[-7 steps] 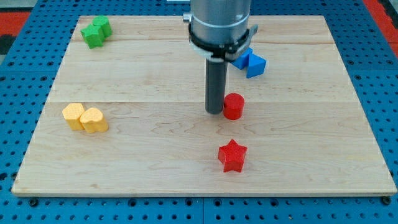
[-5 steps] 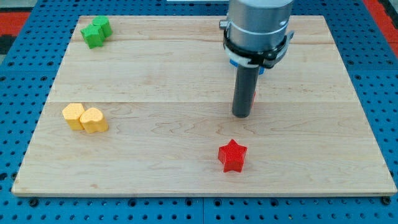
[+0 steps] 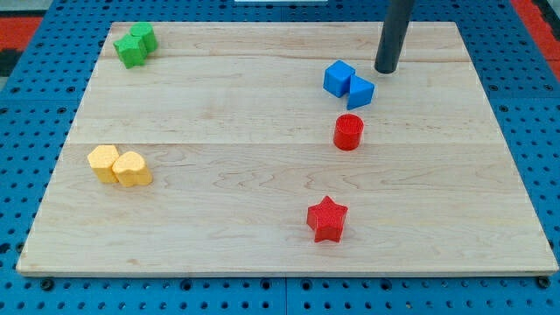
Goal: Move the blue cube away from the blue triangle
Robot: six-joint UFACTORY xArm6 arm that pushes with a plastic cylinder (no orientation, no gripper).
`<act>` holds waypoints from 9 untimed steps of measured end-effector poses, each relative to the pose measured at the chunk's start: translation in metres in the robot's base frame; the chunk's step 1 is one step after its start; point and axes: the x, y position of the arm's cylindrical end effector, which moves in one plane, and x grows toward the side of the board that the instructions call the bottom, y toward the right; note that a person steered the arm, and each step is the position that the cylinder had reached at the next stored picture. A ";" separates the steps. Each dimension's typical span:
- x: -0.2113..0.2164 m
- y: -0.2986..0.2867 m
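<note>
The blue cube (image 3: 339,78) sits on the wooden board in the upper right, touching the blue triangle (image 3: 360,91) on its right. My tip (image 3: 386,69) is down on the board just up and to the right of the triangle, a short gap from it. The rod runs up out of the view's top edge.
A red cylinder (image 3: 348,132) stands just below the blue pair. A red star (image 3: 327,219) lies lower down. Two yellow blocks (image 3: 119,165) sit at the left. Two green blocks (image 3: 135,45) sit at the top left corner. The board (image 3: 219,114) rests on a blue pegboard.
My tip has moved from beside the red cylinder up and to the right, past the blue pair. The red cylinder has shifted a little to the right. The blue blocks stay where they were.
</note>
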 end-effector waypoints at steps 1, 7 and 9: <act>0.019 -0.042; 0.037 -0.271; 0.086 -0.252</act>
